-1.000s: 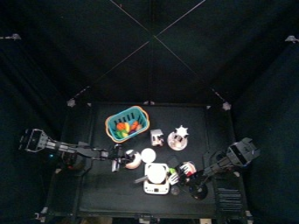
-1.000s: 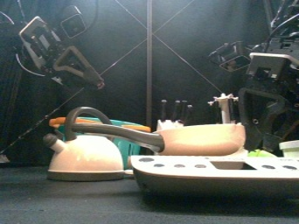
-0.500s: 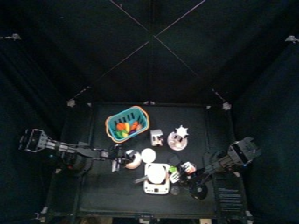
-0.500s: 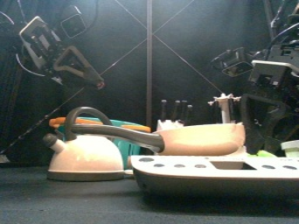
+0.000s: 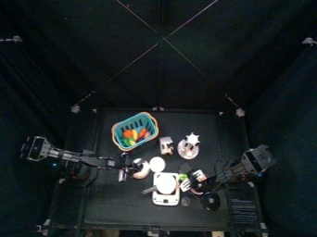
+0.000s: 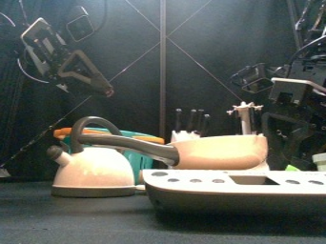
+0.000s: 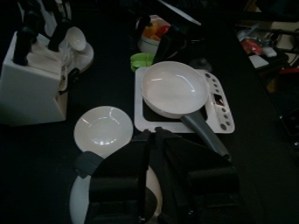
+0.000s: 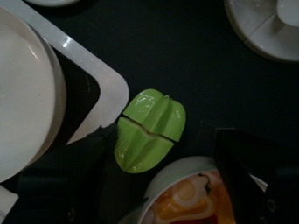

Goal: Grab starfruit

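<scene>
Nearest the front edge: white scale (image 6: 235,186) with a cream pan (image 6: 219,150) sitting on it, grey handle running left. White kettle (image 6: 91,168) left of that, grey handle arched over it.

Starfruit (image 8: 149,129) is on the table (image 5: 99,130) at the right near side, lying flat just beside the scale's corner, next to a bowl (image 8: 193,194) with something orange in it. Nothing touching it.

Right hand (image 8: 158,179) is hanging directly over the starfruit, fingers spread to full width, one each side above the fruit, empty.

Left hand (image 7: 158,179) is parked above the kettle on the left side. Can't tell whether its fingers are open; nothing seen in them.

Mid table: white knife block (image 7: 33,77), small white plate (image 7: 100,127).

Far side: teal basket (image 5: 133,130) with orange and green stuff inside.
</scene>
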Robot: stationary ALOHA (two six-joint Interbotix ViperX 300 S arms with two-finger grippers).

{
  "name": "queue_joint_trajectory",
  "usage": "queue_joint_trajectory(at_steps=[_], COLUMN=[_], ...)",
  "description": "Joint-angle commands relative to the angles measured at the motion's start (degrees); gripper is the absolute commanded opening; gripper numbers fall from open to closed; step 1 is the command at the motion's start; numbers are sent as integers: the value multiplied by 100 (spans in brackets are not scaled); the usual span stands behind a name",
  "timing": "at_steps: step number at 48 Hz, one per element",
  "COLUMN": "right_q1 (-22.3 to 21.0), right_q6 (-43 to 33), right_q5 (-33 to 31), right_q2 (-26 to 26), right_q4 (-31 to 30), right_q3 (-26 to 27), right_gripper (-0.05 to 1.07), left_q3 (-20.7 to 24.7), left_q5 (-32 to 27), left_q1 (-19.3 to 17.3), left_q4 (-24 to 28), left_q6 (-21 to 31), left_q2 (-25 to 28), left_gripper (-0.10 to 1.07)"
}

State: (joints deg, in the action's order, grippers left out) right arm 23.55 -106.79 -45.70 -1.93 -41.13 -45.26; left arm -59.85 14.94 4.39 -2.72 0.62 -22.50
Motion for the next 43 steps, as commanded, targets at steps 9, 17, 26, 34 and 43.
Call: queue_joint_trajectory(at_steps=[9, 17, 26, 34, 43], right_q1=[-202, -352, -466, -475, -475], right_q6=[0, 0, 0, 0, 0], right_q5=[0, 88, 343, 387, 387], right_q2=[-123, -114, -79, -70, -62], right_q4=[26, 44, 53, 79, 105], right_q3=[-35, -53, -97, -149, -176], right_gripper=[104, 104, 104, 104, 104], left_q3=[62, 53, 62, 53, 53], left_q5=[26, 26, 26, 26, 26], left_q1=[-9, -9, -18, -9, -9], left_q4=[-9, -9, -9, -9, -9], left_q6=[0, 0, 0, 0, 0], left_q2=[-26, -26, -26, -26, -26], left_gripper=[59, 59, 59, 59, 59])
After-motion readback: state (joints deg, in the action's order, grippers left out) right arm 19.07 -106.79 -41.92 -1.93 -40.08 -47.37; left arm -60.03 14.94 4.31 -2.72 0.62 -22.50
